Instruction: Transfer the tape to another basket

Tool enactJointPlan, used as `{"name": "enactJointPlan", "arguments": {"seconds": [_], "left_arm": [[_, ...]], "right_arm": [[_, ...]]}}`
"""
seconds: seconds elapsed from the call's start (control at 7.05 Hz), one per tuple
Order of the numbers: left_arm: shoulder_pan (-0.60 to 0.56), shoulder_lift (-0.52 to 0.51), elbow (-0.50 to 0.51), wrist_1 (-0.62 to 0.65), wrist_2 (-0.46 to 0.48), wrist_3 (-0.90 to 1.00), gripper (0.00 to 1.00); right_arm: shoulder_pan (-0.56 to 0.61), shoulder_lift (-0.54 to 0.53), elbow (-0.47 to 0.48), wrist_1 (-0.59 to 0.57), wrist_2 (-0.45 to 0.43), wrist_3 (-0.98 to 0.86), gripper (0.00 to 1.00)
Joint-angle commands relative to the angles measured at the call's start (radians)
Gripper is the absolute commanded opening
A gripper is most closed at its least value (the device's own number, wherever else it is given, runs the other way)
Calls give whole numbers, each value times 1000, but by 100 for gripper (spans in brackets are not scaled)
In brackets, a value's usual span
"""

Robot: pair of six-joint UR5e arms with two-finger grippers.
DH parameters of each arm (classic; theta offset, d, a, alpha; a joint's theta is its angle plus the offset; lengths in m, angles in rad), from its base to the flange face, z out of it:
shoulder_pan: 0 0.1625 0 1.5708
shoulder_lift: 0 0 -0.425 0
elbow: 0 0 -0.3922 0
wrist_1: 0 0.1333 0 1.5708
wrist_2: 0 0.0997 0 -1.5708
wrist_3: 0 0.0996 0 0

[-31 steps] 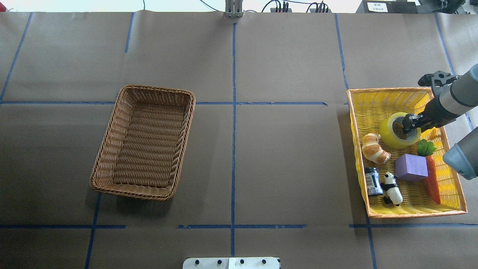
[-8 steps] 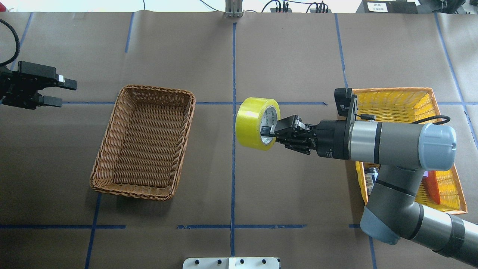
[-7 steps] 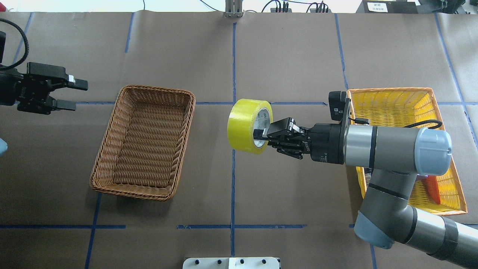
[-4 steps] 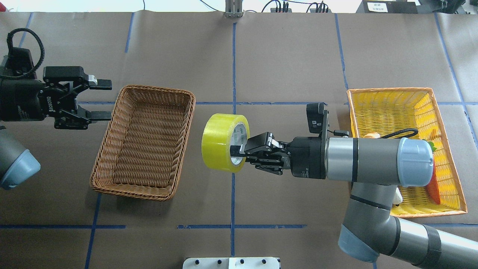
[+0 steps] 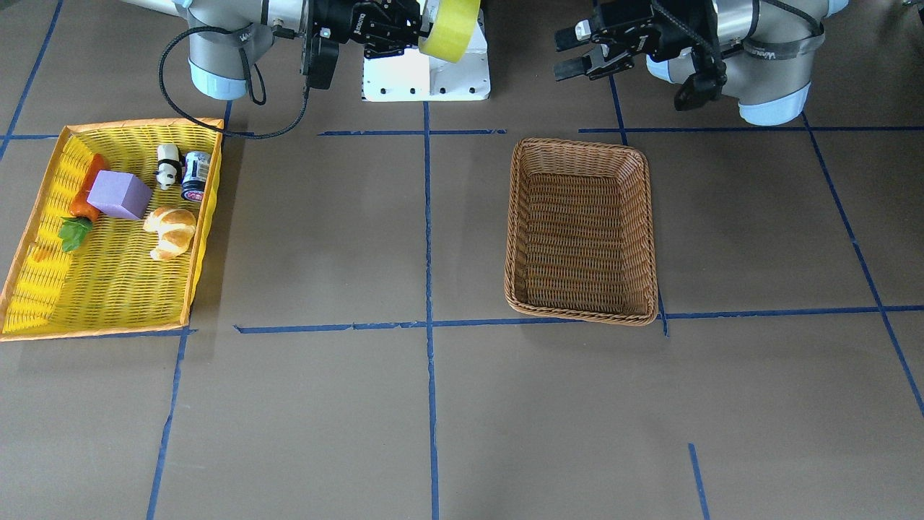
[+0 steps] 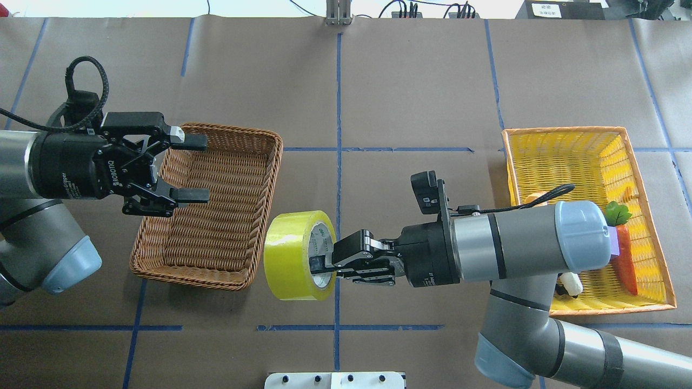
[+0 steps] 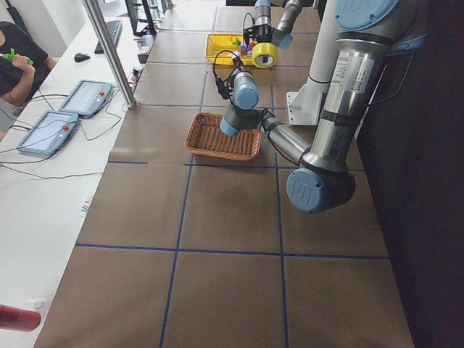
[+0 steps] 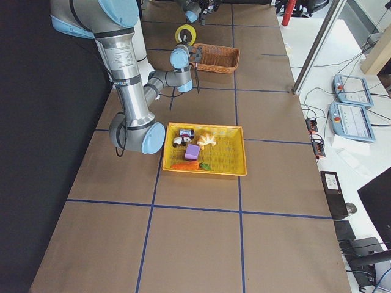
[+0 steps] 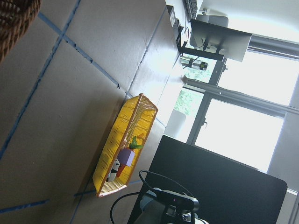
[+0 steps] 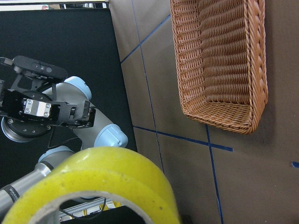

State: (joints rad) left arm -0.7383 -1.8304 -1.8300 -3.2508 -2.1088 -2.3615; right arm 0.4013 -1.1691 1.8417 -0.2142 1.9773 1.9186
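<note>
**Q:** Right hand [image 6: 323, 266] status?
**A:** Clamped on the wall of the tape [image 6: 292, 256], fingertips partly hidden in the core. The tape is held on edge above the tabletop [image 6: 421, 97], beside the near right corner of the basket [image 6: 186, 276].
**Q:** Left hand [image 6: 198, 168]?
**A:** Spread wide, holding nothing, over the basket's left rim, part of which it covers.

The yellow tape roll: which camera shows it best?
The overhead exterior view: the whole tape and its printed core show, gripped by the right claw. The front-facing view crops it at the top edge, the side views show it tiny, and the right wrist view shows only a slice.
</note>
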Motion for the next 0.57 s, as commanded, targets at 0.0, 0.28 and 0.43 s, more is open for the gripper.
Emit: {"name": "enactJointPlan", "arguments": {"seconds": [0.0, 0.28, 0.43], "left_arm": [[57, -27, -23, 0, 19, -28, 100], [140, -67, -22, -3, 128, -100, 100], [154, -81, -20, 0, 130, -101, 100]], "right_arm": [[-1, 12, 1, -1, 12, -1, 4], [-4, 17, -4, -1, 8, -1, 4], [-4, 17, -4, -1, 8, -1, 4]]}}
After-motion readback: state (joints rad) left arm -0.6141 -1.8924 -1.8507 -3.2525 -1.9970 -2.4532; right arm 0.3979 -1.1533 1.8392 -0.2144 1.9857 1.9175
